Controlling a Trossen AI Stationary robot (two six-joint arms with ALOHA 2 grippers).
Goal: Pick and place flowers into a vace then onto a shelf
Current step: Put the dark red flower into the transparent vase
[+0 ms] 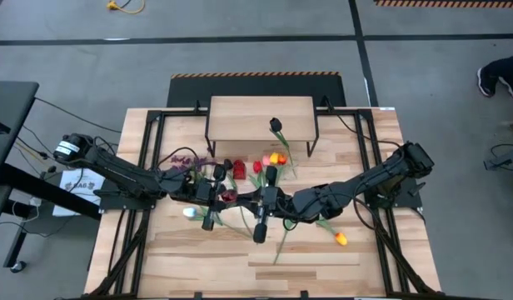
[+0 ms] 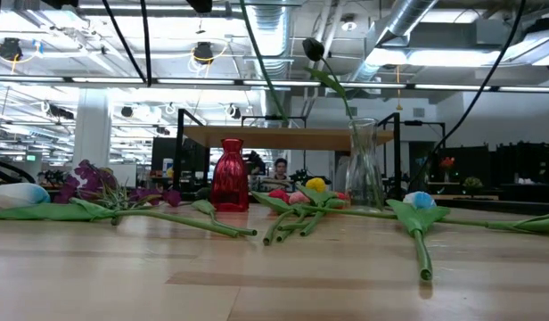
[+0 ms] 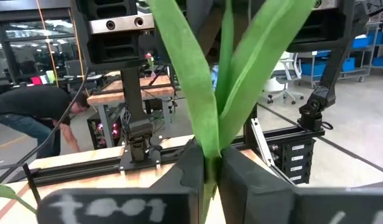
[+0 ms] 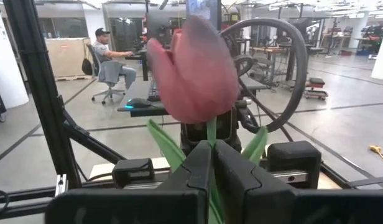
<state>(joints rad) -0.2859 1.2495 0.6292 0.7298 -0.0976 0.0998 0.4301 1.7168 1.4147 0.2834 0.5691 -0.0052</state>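
Note:
Both arms meet over the table's middle, above the loose flowers. My left gripper (image 1: 208, 198) (image 3: 210, 171) is shut on a green stem with long leaves; its blossom is out of view. My right gripper (image 1: 269, 200) (image 4: 213, 149) is shut on a pink-red tulip (image 4: 194, 68). A clear glass vase (image 2: 364, 169) stands in front of the shelf (image 1: 261, 117) (image 2: 292, 136) and holds a near-black tulip (image 2: 313, 49) (image 1: 276, 125). More tulips (image 2: 297, 198) and the purple blossoms (image 2: 92, 178) lie flat on the table. My left gripper pinches the green stem (image 3: 211, 155) between its two fingers, where the long leaves (image 3: 191, 81) branch off. Stem and leaves stand out beyond the fingertips, clear of the table. My right gripper pinches the tulip's stem (image 4: 210, 130) just below the blossom. The blossom stands right beyond the fingertips, with a leaf (image 4: 163, 146) beside them.
A red glass vase (image 2: 230, 174) (image 1: 237, 169) stands left of the clear one. A white tulip (image 2: 20, 193), an orange one (image 1: 341, 239) and a pale one (image 2: 420, 200) lie spread about. The near part of the table (image 1: 265, 267) is bare wood. People sit in the room beyond.

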